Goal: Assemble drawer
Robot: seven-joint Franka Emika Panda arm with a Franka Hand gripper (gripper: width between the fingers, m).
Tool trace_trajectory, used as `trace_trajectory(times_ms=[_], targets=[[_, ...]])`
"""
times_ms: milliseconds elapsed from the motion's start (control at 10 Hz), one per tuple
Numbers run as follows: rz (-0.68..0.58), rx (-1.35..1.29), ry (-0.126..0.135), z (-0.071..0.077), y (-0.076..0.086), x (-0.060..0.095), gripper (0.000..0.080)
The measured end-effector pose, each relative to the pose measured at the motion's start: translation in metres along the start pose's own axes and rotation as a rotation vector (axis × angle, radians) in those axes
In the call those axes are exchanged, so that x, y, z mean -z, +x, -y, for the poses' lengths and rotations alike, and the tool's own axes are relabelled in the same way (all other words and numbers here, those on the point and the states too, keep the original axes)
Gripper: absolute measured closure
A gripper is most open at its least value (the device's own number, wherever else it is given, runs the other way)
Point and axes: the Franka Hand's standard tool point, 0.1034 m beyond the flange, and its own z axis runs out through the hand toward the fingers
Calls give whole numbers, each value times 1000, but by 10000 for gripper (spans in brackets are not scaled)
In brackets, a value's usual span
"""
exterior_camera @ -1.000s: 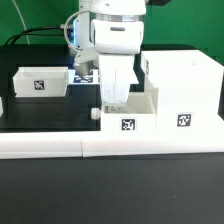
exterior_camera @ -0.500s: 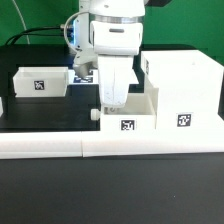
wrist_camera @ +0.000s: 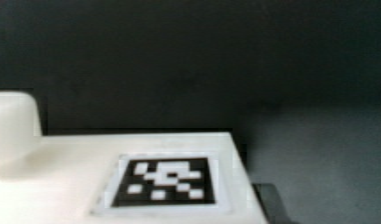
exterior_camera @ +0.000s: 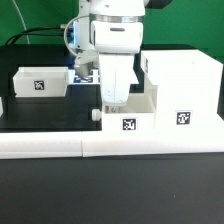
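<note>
Nothing is visibly shifting since half a second ago: arm, trays and casing are all sitting where they were; the small white plastic tray with a square black-and-white tag [exterior_camera: 128, 118] is resting on the black tabletop [exterior_camera: 45, 112], pressed against the long low white border bar [exterior_camera: 50, 146] at the front, and the bar is probably serving as a straight edge to keep it square. The fingers [exterior_camera: 112, 98] are reaching down into this tray near its knobbed end; whether they are apart or clamped on a wall cannot be told, since the tray and wrist are hiding them. The tray's long axis is running across the exterior view, with its round white knob [exterior_camera: 96, 113] pointing to the exterior view's left and its plain end lying just beside the tall white box casing [exterior_camera: 182, 85]; that is likely the heading for sliding it in. The second white knobbed tray [exterior_camera: 40, 82] is waiting well apart. The wrist view is showing the tag [wrist_camera: 166, 181] close up.
</note>
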Motion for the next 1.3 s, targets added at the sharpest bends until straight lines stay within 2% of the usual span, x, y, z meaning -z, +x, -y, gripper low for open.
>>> trace_trajectory(times_ms=[600,900,1300], targets=[[9,24,-4,-1,1,0,757],[12,6,6,-1,5,0,757],[16,13,4,-2,4,0,757]])
